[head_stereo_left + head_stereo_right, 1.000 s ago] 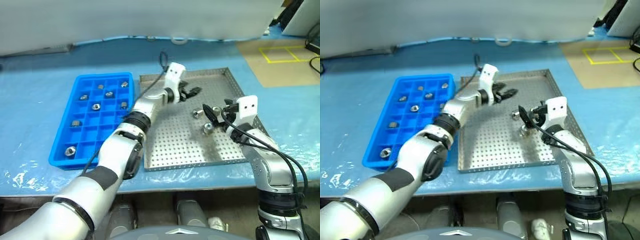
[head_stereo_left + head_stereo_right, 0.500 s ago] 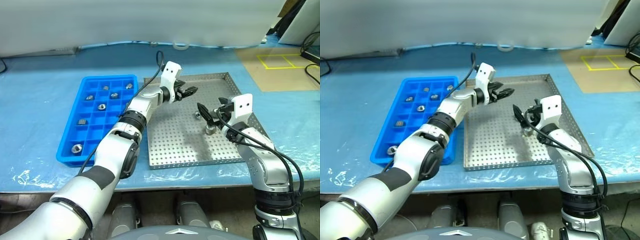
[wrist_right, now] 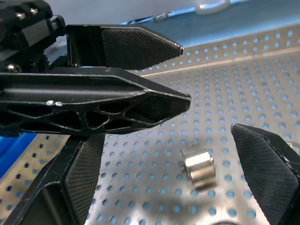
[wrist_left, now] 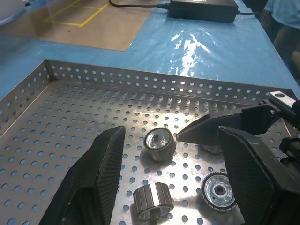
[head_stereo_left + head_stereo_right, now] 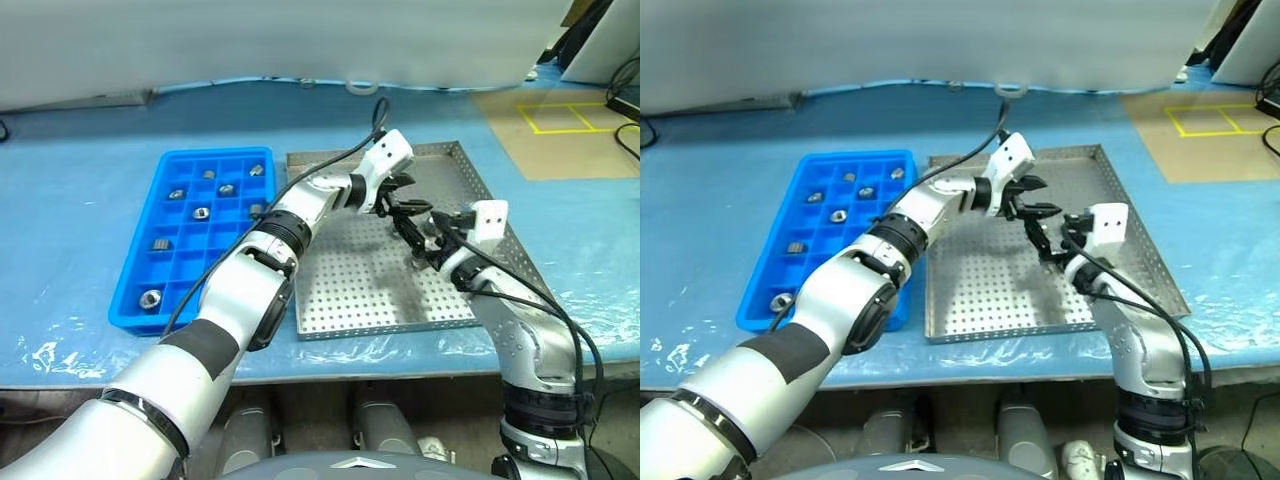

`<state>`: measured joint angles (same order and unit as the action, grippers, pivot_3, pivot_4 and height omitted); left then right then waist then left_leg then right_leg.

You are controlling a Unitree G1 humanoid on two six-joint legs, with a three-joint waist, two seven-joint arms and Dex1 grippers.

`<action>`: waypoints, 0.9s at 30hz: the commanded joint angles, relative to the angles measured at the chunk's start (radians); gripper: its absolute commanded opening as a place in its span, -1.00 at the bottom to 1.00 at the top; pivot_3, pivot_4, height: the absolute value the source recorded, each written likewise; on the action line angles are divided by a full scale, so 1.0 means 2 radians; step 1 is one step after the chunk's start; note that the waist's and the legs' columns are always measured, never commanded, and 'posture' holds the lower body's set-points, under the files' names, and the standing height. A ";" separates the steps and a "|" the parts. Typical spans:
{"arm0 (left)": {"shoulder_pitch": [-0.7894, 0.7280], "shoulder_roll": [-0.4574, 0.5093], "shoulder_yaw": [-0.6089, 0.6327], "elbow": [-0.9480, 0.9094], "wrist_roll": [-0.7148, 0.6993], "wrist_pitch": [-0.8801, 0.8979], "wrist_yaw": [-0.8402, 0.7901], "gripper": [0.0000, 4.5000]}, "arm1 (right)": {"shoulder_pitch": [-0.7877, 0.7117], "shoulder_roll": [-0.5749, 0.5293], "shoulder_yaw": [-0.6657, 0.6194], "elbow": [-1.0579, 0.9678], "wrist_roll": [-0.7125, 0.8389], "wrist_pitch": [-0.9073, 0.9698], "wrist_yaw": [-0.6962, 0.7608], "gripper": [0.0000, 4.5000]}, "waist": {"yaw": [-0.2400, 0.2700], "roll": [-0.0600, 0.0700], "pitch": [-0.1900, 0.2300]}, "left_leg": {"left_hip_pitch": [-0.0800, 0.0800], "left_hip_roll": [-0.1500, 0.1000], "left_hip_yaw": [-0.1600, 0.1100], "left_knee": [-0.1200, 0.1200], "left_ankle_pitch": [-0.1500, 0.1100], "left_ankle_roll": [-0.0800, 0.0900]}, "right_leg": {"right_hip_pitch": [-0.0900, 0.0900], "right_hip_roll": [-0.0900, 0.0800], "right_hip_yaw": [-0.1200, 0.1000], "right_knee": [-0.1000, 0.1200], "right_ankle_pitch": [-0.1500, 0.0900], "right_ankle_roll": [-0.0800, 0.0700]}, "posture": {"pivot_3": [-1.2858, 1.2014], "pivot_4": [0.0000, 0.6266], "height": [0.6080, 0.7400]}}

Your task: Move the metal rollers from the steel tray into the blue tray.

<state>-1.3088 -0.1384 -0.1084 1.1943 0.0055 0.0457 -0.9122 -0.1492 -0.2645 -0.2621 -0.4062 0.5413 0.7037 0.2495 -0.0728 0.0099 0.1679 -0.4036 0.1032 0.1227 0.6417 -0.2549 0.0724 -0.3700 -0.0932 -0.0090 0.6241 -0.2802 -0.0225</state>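
Rollers of silver-grey metal, short and stubby, were the smallest things on a worktop [image 5: 80, 200] covered in blue plastic sheeting. Largest on it was the steel tray [image 5: 350, 290], a rectangular pan with low walls and a floor full of tiny holes. Just beside it, on the robot's left, lay the blue tray [image 5: 180, 270], narrower, divided into small square compartments.

Both arms reached over the far right part of the steel tray. The left tool [image 4: 164, 187] hung with its two black fingers spread, holding nothing, and three rollers lay on the perforated floor beneath it. One roller [image 4: 159, 143] showed its bored end with a centre hole. A second roller [image 4: 151, 200] lay on its side, its ribbed flank up. The third roller [image 4: 218, 191] stood end-up near the other finger. The right tool [image 3: 183, 183] was also spread wide and empty, a ribbed roller [image 3: 198, 164] lying on the tray floor between its fingers, and the left tool's fingers crossed just in front of it.

In the blue tray I counted eight rollers [image 5: 200, 212], each in its own compartment, most toward the far end, one [image 5: 151, 297] alone near the front corner.
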 commanded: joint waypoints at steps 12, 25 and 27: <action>0.029 -0.037 -0.001 0.036 0.015 0.026 -0.023 0.48 | 0.223 -0.159 -0.303 -0.166 0.175 0.024 0.061 1.00 | -0.017 0.003 0.001 | 0.000 0.001 0.001 -0.002 0.000 0.000 | 0.001 0.000 -0.001 -0.003 0.000 0.001 | -0.47 -0.52 1.00; 0.039 -0.088 -0.024 0.045 0.035 0.017 0.011 0.48 | 0.259 -0.119 -0.228 -0.224 0.166 0.009 -0.018 1.00 | -0.070 0.002 0.001 | -0.001 0.001 0.001 -0.005 0.001 0.001 | 0.002 0.000 -0.003 -0.009 0.001 0.001 | -0.53 -0.52 1.00; 0.044 -0.092 -0.035 0.049 0.045 0.023 0.021 0.48 | 0.262 -0.119 -0.223 -0.222 0.159 0.005 -0.023 1.00 | -0.078 0.002 0.001 | -0.001 0.001 0.001 -0.005 0.001 0.001 | 0.002 0.000 -0.003 -0.009 0.001 0.002 | -0.54 -0.52 1.00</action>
<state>-1.2298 -0.1707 -0.1644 1.2941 0.0795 0.0905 -0.8854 0.3694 -0.5040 -0.6989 -0.8220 0.8715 0.7418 0.2139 -0.2284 0.0148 0.1701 -0.4059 0.1047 0.1243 0.6316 -0.2533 0.0745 -0.3665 -0.0939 -0.0166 0.6056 -0.2788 -0.0194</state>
